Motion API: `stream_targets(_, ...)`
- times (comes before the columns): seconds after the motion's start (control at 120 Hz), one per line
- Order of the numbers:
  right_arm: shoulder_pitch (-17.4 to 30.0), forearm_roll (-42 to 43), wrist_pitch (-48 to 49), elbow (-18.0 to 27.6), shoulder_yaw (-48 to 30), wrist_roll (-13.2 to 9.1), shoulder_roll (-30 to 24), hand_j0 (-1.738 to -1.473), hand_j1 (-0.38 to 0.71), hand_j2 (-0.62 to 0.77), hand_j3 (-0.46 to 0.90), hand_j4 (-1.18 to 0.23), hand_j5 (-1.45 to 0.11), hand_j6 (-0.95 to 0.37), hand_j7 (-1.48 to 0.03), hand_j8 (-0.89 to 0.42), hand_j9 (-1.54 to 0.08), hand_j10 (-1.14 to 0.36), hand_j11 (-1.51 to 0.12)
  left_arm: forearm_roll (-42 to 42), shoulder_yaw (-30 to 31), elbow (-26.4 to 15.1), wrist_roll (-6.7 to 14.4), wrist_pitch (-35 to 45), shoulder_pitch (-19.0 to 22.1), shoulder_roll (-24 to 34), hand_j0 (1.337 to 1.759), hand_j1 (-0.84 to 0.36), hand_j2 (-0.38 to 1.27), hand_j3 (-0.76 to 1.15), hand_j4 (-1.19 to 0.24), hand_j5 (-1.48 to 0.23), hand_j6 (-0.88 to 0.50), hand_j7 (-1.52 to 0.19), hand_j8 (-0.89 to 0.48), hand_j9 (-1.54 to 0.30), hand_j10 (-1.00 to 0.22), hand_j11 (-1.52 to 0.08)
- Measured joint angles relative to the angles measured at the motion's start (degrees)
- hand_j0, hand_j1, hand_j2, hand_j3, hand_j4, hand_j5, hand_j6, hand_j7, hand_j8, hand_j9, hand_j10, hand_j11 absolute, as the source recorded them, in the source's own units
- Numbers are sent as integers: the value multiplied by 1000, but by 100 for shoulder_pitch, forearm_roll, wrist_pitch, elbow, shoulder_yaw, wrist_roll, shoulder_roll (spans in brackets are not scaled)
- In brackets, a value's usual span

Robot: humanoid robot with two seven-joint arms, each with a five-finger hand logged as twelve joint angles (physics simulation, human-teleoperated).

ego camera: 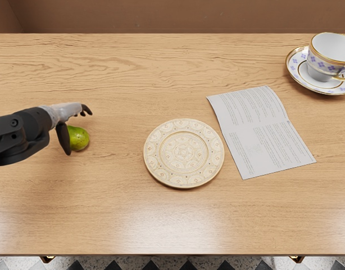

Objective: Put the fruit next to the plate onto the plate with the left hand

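The left hand (67, 116) is hovering open, gripping nothing, with the green fruit (78, 138) lying just beside its thumb, on the side facing the plate (184, 152)

Table (105, 214): light wood, clear grain, satin sheen lower centre. Plate (153, 152): cream, embossed, matt, looks ceramic. Paper (259, 130) right of centre: matt, creased. Cup (330, 53), saucer (299, 67) upper right: glossy porcelain, gilt rims. Pear (78, 138) far left: smooth, faint gloss.
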State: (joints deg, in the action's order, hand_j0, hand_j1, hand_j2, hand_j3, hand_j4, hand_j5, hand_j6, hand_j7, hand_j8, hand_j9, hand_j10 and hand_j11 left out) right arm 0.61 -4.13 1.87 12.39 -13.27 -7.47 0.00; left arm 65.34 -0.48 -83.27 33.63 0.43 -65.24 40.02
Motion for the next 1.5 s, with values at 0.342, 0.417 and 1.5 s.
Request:
stream_targets(0.342,0,0,0,0,2,0,0,-1658,-317,-5,0,-26,-34,-26,-34,-26,-34,-26,-34,-12,4,18,108,-11,38,-113,1658,-1,62,0,-299,-383,-300,-382,-300,-382,-298,-382)
stream_targets(0.417,0,0,3,0,5,0,0,-1658,-317,-5,0,-26,-34,-26,-34,-26,-34,-26,-34,-20,6,20,122,-14,47,-110,1658,-19,66,0,-314,-403,-315,-403,-315,-403,-314,-402)
stream_targets(1.5,0,0,-1,0,9,0,0,-1658,-317,-5,0,-26,-34,-26,-34,-26,-34,-26,-34,-83,7,41,138,-102,73,-109,1656,-187,107,0,-487,-647,-473,-645,-459,-645,-488,-644)
